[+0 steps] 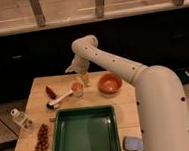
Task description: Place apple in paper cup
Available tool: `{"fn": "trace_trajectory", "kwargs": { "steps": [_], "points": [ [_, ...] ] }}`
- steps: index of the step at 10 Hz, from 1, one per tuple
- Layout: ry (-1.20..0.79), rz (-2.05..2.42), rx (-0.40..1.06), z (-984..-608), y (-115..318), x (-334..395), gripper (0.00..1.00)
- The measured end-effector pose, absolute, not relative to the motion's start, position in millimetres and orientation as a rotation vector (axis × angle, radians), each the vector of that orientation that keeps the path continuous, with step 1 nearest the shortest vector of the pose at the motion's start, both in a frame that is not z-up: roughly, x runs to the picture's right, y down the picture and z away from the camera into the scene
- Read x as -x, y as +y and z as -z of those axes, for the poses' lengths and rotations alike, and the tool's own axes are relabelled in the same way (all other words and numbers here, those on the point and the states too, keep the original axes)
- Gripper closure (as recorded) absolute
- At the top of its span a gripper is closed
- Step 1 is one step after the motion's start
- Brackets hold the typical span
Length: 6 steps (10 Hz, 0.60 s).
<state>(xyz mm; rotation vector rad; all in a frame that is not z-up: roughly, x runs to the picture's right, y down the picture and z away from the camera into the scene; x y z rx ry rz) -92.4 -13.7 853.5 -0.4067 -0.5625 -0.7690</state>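
Note:
A small pale cup (77,89) stands on the wooden table (126,104), left of an orange bowl. A reddish-orange round thing, which looks like the apple (77,85), sits at the cup's mouth. My gripper (83,77) hangs at the end of the white arm (114,63), just above and slightly right of the cup, very close to its rim. I cannot tell whether it touches the apple.
An orange bowl (109,83) stands right of the cup. A white-handled brush (58,100) and a dark red object (50,91) lie to the left. A large green tray (85,132) fills the front middle. Grapes (42,138), a clear bottle (21,118) and a blue sponge (133,143) lie near the edges.

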Motion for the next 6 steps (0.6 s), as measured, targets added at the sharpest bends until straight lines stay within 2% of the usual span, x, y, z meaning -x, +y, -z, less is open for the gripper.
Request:
{"fn": "trace_trajectory", "kwargs": {
  "steps": [6],
  "points": [
    [-0.564, 0.771, 0.407, -853.4, -13.5, 93.9, 0.2]
  ]
}}
